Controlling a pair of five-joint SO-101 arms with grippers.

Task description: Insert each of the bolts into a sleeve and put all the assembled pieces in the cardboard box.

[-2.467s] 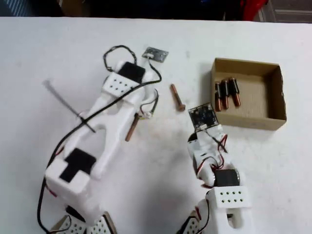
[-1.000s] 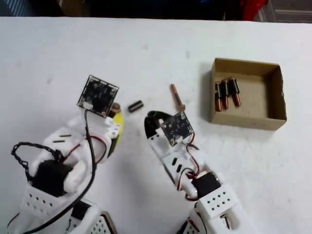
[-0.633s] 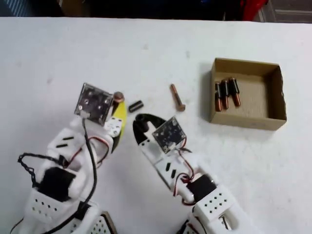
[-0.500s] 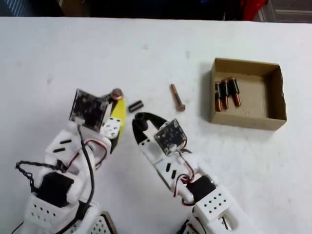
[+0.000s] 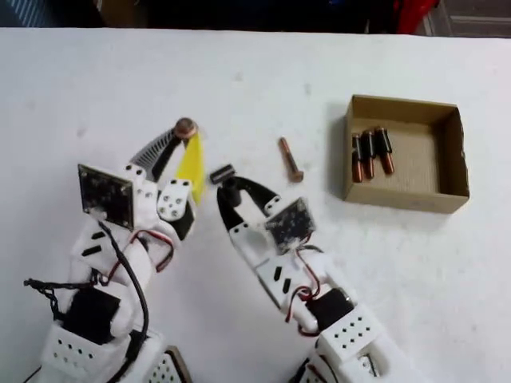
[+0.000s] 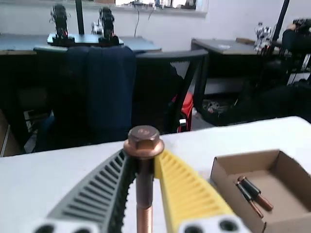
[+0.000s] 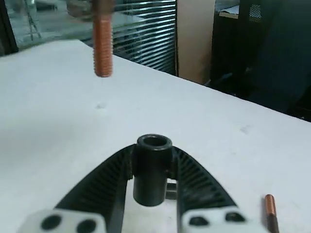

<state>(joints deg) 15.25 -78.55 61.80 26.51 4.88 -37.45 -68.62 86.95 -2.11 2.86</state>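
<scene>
My left gripper [image 5: 182, 137] is shut on a copper bolt [image 5: 185, 128], held upright between its grey and yellow fingers with the hex head [image 6: 143, 141] on top. Just to its right, my right gripper [image 5: 223, 183] is shut on a black sleeve [image 5: 222, 173]. In the right wrist view the sleeve [image 7: 153, 167] stands between the black fingers with its bore open, and the held bolt's threaded end [image 7: 103, 46] hangs above and to one side of it. A second bolt [image 5: 290, 159] lies loose on the table. The cardboard box [image 5: 399, 195] holds three assembled pieces [image 5: 371, 153].
The white table [image 5: 335, 72] stretches behind both grippers. The box [image 6: 228, 187] sits at the right, well apart from them. The loose bolt [image 7: 271, 213] lies between the right gripper and the box. A room with chairs and desks lies beyond the table's far edge.
The left gripper has swung forward and up, turning its bolt upright. The right gripper has moved toward the black sleeve that lay on the table and shut on it.
</scene>
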